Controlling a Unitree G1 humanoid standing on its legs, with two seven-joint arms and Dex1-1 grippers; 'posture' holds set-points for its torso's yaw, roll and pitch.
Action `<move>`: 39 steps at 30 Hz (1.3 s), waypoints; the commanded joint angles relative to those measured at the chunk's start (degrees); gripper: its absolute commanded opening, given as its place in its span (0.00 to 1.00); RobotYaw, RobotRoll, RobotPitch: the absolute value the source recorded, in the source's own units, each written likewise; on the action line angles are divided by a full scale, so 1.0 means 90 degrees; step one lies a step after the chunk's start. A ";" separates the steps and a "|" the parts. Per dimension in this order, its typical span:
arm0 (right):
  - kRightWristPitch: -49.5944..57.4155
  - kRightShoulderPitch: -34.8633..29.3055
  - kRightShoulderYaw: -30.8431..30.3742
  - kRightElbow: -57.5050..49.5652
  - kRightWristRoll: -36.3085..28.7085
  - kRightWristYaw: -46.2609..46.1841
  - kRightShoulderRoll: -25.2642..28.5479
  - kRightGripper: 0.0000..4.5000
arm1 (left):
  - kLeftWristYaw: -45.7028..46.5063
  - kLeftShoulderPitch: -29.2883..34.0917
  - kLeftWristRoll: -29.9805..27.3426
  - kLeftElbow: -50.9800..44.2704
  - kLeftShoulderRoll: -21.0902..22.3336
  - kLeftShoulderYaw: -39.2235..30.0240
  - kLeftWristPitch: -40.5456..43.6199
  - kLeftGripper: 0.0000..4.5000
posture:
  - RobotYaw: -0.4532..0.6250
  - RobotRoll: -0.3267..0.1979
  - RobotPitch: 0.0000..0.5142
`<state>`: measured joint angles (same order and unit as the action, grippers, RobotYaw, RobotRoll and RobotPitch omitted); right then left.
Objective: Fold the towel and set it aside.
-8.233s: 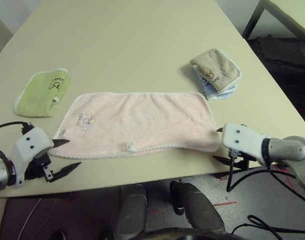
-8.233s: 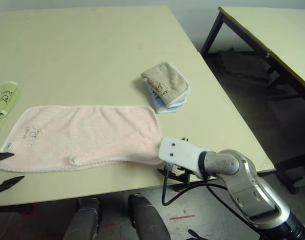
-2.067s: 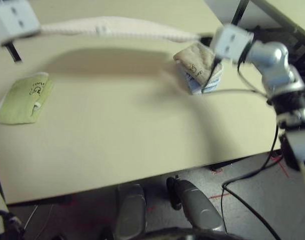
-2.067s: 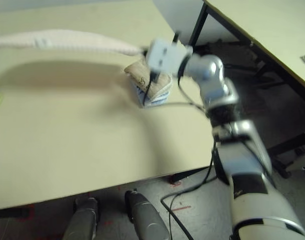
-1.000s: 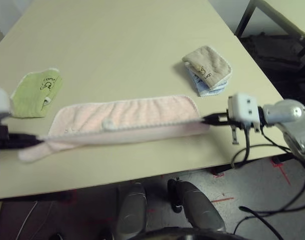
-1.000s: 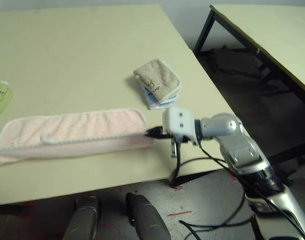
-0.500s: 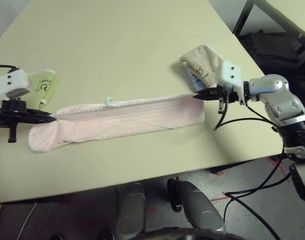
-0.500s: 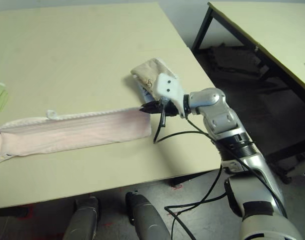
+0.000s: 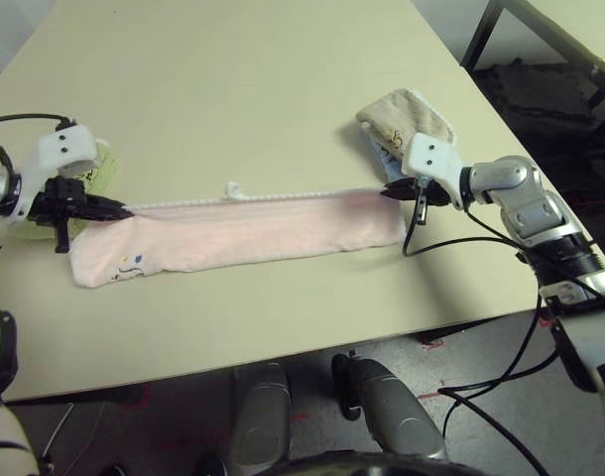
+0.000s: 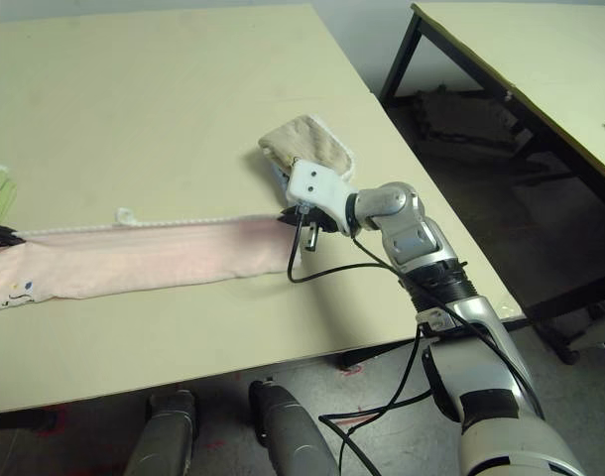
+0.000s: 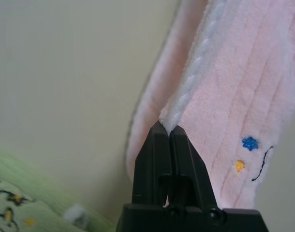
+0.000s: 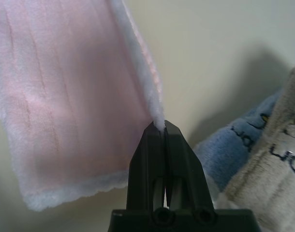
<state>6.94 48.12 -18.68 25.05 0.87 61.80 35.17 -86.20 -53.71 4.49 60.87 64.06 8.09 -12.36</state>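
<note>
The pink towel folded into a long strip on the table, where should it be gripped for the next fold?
Judging by its pose, grip the pink towel by one short end's corners, coming from beyond that end; the long flat strip can then fold over lengthwise.

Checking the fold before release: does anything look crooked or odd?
Mostly tidy. The towel lies folded lengthwise, both grippers shut on its far corners. One small loop pokes out past the far white edge.

A tan folded towel (image 9: 407, 116) sits atop a blue one (image 12: 233, 141) on the beige table (image 9: 253, 69). A green folded cloth (image 11: 22, 203) lies well apart from them.
</note>
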 commanded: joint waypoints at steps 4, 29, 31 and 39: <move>0.0095 -0.0091 0.0148 0.0118 0.0184 -0.0143 0.0084 0.00 | 0.0128 -0.0099 0.0455 0.0482 0.0013 0.0161 -0.0123 0.01 | 0.35 0.62 0.39; 0.0443 -0.0167 0.0568 -0.0062 0.0103 -0.0267 0.0253 1.00 | 0.0670 0.0251 0.0734 0.0762 0.0495 -0.0055 -0.0413 0.99 | 0.35 0.62 0.38; 0.0682 -0.0294 0.0706 -0.0090 0.0016 -0.0142 0.0489 1.00 | 0.0560 0.0509 0.0598 0.0723 0.0660 -0.0185 -0.0520 0.99 | 0.34 0.62 0.38; 0.2841 -0.1172 0.1130 -0.1626 -0.1023 0.0939 0.1292 1.00 | -0.0020 0.2091 -0.0450 0.0216 0.1289 -0.1197 -0.0551 0.99 | 0.36 0.62 0.38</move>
<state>28.56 39.15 -8.83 14.13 -6.06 67.66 45.35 -84.95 -36.64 2.61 63.75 74.22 -0.59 -17.80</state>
